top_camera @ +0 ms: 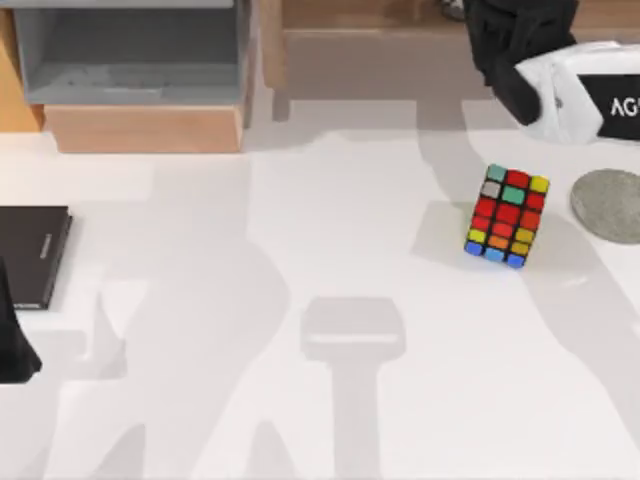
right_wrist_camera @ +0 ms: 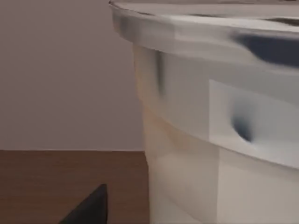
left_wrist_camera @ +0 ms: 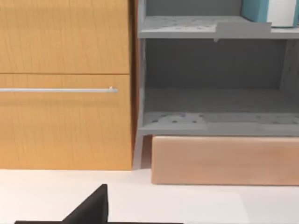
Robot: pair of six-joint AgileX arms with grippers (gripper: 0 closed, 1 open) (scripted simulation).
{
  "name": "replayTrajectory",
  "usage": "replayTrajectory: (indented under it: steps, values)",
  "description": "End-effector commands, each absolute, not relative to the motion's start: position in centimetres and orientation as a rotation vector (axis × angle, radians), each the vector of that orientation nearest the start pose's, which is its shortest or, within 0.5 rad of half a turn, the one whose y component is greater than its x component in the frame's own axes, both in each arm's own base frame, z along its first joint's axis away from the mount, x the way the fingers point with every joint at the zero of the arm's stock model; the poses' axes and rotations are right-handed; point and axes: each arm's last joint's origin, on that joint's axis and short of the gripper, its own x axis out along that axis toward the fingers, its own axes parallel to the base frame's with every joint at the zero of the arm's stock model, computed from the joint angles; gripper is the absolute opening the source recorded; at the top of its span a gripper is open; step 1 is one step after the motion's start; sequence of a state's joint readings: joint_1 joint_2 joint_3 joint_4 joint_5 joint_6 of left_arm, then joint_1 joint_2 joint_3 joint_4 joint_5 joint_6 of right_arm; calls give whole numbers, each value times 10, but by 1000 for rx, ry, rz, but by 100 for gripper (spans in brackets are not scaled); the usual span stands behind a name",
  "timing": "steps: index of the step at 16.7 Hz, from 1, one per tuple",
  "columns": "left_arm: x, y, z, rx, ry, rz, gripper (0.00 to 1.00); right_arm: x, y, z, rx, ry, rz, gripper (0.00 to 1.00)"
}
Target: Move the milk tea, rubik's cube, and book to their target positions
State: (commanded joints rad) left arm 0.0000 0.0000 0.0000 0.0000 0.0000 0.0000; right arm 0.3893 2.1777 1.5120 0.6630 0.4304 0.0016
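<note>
Milk tea step in hand: right gripper [top_camera: 520,75] at far right by the wooden shelf, milk tea [right_wrist_camera: 219,116] close against its camera, grip cannot tell; rubik's cube [top_camera: 507,216] on tabletop [top_camera: 300,260] beside grey disc [top_camera: 610,205], likely next; left arm parked near left.

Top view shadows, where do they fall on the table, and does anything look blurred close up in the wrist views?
Top view: soft grey shadows of the arms cross the white table, and the rubik's cube casts one toward the table's left. Right wrist view: the milk tea sits very close, its rim smeared and soft. Left wrist view: the shelf looks evenly lit, without glare.
</note>
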Motion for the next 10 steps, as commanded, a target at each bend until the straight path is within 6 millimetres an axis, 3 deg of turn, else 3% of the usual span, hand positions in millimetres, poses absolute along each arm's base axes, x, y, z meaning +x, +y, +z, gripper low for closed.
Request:
replayTrajectory:
  steps: [5, 10]
  values:
    - [106, -1, 160, 0, 0, 0, 100, 470, 184, 212, -12, -2, -16, 100]
    - [106, -1, 160, 0, 0, 0, 100, 470, 184, 212, -12, -2, -16, 62]
